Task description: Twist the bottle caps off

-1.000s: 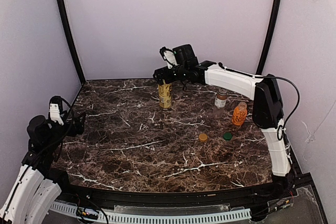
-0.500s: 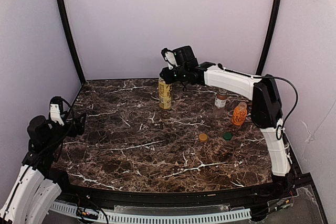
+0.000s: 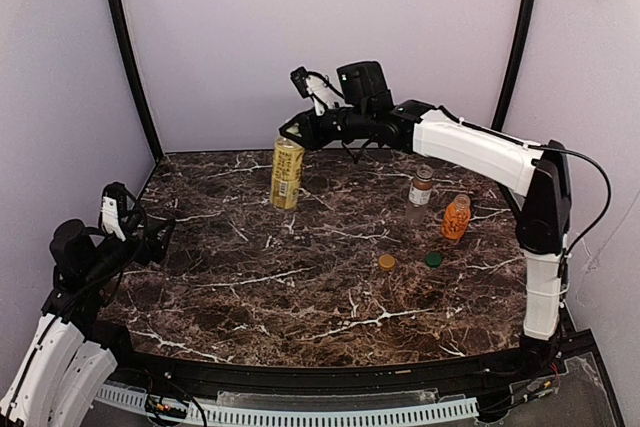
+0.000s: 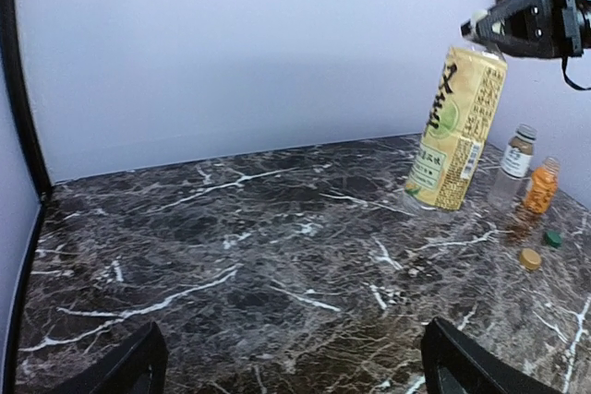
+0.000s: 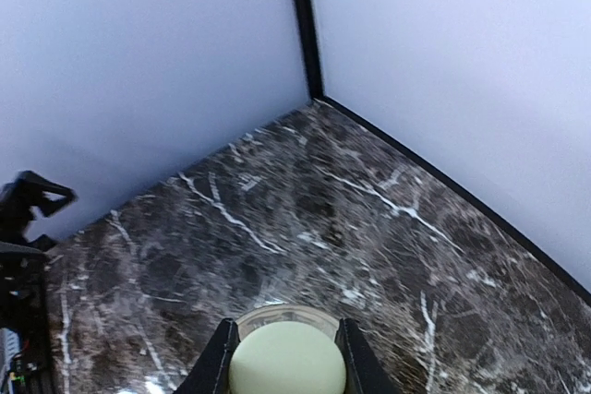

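The taller yellow-labelled bottle (image 3: pixel 287 174) leans at the back of the marble table, and whether its base rests on the table I cannot tell. My right gripper (image 3: pixel 291 137) is shut on its pale green cap (image 5: pixel 286 359), with one finger on each side. From the left wrist view the bottle (image 4: pixel 457 131) hangs tilted under the right gripper (image 4: pixel 494 29). The short white-labelled bottle (image 3: pixel 422 187) and the bumpy orange bottle (image 3: pixel 456 217) stand at the right. My left gripper (image 3: pixel 150 232) is open near the table's left edge, far from all the bottles and holding nothing.
Two loose caps lie right of centre on the table, a golden one (image 3: pixel 386 262) and a green one (image 3: pixel 433 259). Black frame posts (image 3: pixel 128 57) and pale walls close in the back corners. The right arm (image 3: pixel 470 147) stretches across the back of the table.
The right gripper closed on the yellow-labelled bottle's cap and moved left with it, so the bottle now leans. The left gripper shifted slightly.
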### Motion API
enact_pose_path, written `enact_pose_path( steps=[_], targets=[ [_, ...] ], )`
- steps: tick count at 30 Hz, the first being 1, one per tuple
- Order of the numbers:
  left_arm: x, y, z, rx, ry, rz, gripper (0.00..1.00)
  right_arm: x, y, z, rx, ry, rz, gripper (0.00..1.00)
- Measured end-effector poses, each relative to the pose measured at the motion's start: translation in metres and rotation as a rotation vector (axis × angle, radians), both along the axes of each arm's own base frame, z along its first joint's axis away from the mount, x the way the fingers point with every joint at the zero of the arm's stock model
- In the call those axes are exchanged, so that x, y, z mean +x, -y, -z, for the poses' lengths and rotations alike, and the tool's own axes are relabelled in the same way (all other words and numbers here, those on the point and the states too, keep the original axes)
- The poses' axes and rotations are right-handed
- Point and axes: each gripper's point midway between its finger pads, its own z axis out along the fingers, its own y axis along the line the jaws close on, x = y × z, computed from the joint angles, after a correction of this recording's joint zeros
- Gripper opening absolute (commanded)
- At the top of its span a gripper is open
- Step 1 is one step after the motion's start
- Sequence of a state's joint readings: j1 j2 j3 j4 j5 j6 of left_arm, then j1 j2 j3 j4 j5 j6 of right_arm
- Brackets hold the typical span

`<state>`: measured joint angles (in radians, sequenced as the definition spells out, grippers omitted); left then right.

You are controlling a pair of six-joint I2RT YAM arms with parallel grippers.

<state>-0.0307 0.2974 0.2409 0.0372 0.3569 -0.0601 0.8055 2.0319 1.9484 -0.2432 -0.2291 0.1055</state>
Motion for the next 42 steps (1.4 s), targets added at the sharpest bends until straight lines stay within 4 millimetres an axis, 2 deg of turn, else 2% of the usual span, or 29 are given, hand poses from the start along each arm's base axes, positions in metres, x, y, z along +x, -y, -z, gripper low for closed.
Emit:
enact_pose_path(
  steps=[3,6,8,11,14,18,22,27,31,35,36,38,39,42],
  targets=[
    [-0.007,0.022,-0.008,-0.001,0.0,0.142,0.96,-0.058,-0.023,-0.051,0.091,0.062,-0.13,0.0],
    [-0.015,0.044,-0.029,0.04,0.027,0.294,0.97,-0.109,-0.043,-0.086,0.17,0.11,-0.243,0.0],
    [-0.02,0.059,-0.048,0.096,0.053,0.391,0.98,-0.135,-0.057,-0.095,0.205,0.126,-0.301,0.0],
    [-0.031,0.082,-0.068,0.178,0.085,0.538,0.99,-0.158,-0.076,-0.091,0.215,0.122,-0.358,0.0],
    [-0.043,0.101,-0.078,0.217,0.097,0.664,0.99,-0.171,-0.096,-0.082,0.221,0.111,-0.406,0.0],
    [-0.053,0.115,-0.077,0.237,0.079,0.77,0.98,-0.181,-0.107,-0.068,0.219,0.073,-0.445,0.0],
    [-0.054,0.121,-0.071,0.23,0.045,0.812,0.89,-0.186,-0.11,-0.073,0.245,0.068,-0.465,0.0],
    [-0.051,0.122,-0.069,0.225,0.031,0.814,0.87,-0.19,-0.111,-0.081,0.279,0.074,-0.481,0.0],
    [-0.048,0.123,-0.07,0.214,0.025,0.806,0.75,-0.191,-0.111,-0.089,0.31,0.086,-0.49,0.0],
    [-0.043,0.122,-0.072,0.209,0.029,0.786,0.55,-0.192,-0.111,-0.092,0.324,0.085,-0.493,0.0],
    [-0.043,0.122,-0.072,0.21,0.03,0.781,0.51,-0.192,-0.111,-0.092,0.325,0.087,-0.494,0.08],
    [-0.042,0.122,-0.073,0.208,0.031,0.779,0.48,-0.192,-0.111,-0.092,0.326,0.09,-0.491,0.47],
    [-0.042,0.122,-0.073,0.207,0.03,0.779,0.46,-0.192,-0.11,-0.092,0.326,0.091,-0.489,0.6],
    [-0.039,0.119,-0.072,0.237,0.045,0.756,0.43,-0.192,-0.107,-0.091,0.321,0.079,-0.474,0.71]
  ],
)
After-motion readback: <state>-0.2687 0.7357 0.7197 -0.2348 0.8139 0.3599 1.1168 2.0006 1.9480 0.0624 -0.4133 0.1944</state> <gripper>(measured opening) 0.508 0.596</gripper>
